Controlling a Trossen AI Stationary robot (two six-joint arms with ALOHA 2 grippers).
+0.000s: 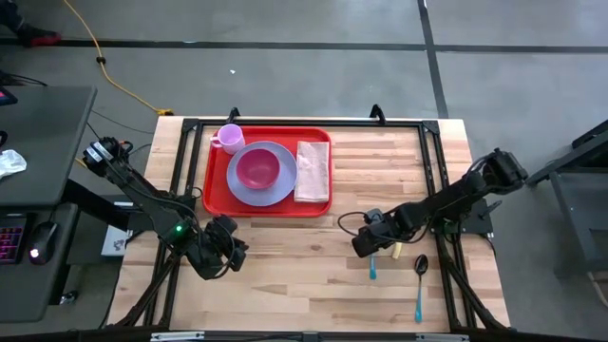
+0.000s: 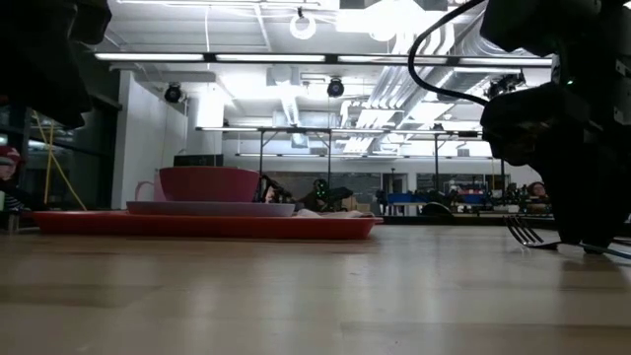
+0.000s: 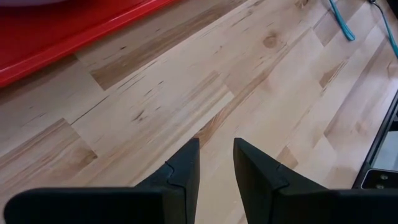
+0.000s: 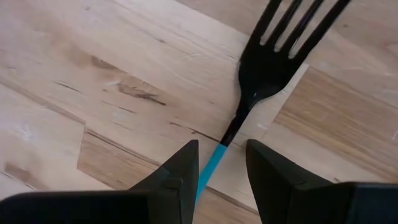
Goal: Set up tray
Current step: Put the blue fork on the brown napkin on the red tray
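1. I see the tray [image 1: 217, 195] on the far left part of the table [image 1: 313, 275]. It lies flat on the wood.
2. On the tray there is a plate [image 1: 249, 194] with a pink bowl [image 1: 257, 169] on it. A cup [image 1: 229, 139] stands at the far left corner of the tray, and a napkin [image 1: 313, 171] lies on the tray at the right of the plate.
3. The left gripper [image 1: 231, 249] is over bare wood, near the front edge of the tray but not touching it. In the left wrist view its fingers [image 3: 184, 171] stand a little apart, with a narrow gap, and nothing is between them.
4. The right gripper [image 1: 365, 245] is low over the table, at the right of the tray and well apart from it. It is just over a fork [image 4: 273, 50] with a blue handle.
5. In the right wrist view the fingers [image 4: 179, 171] of this gripper stand on both sides of the blue handle, with a narrow gap. I cannot tell if they already press the handle.
6. A spoon [image 1: 420, 275] with a blue handle lies just at the right of the fork.
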